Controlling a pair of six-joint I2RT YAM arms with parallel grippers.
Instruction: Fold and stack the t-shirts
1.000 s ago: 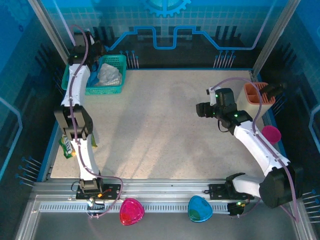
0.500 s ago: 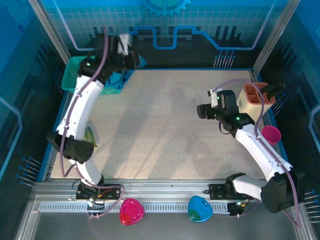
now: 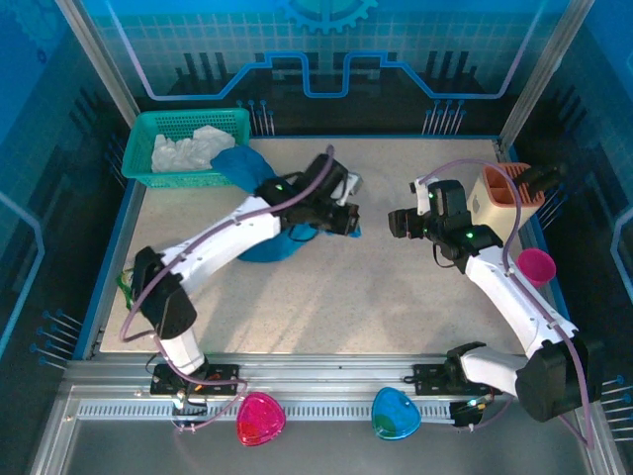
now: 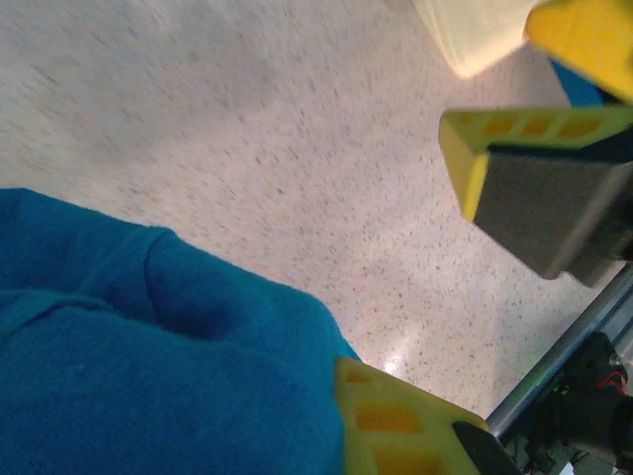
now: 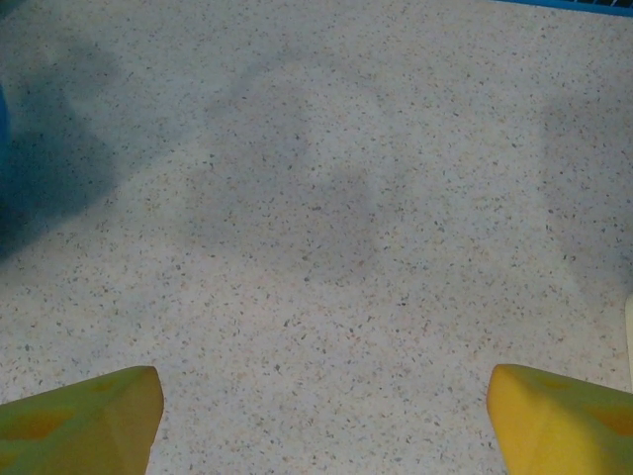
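The teal-blue t-shirt (image 3: 259, 243) trails from the green basket's front corner to the middle of the table, partly under my left arm. My left gripper (image 3: 348, 222) is shut on one end of it; in the left wrist view the blue cloth (image 4: 148, 366) bunches against my lower finger (image 4: 396, 426). A white t-shirt (image 3: 190, 149) lies crumpled in the basket. My right gripper (image 3: 398, 220) hovers just right of the left one, open and holding nothing. In the right wrist view its fingers (image 5: 89, 416) stand wide apart over bare table. From the left wrist view I see the right gripper's padded finger (image 4: 539, 193).
The green mesh basket (image 3: 138, 148) sits at the back left corner. An orange and cream container (image 3: 504, 193) and a pink bowl (image 3: 537, 263) stand at the right edge. A snack packet (image 3: 127, 284) lies by the left edge. Pink (image 3: 260, 418) and blue (image 3: 396, 413) pieces rest on the front rail.
My left arm has swung from the basket to the middle of the table, pulling the teal-blue t-shirt out with it. The right gripper has stayed nearly in place.
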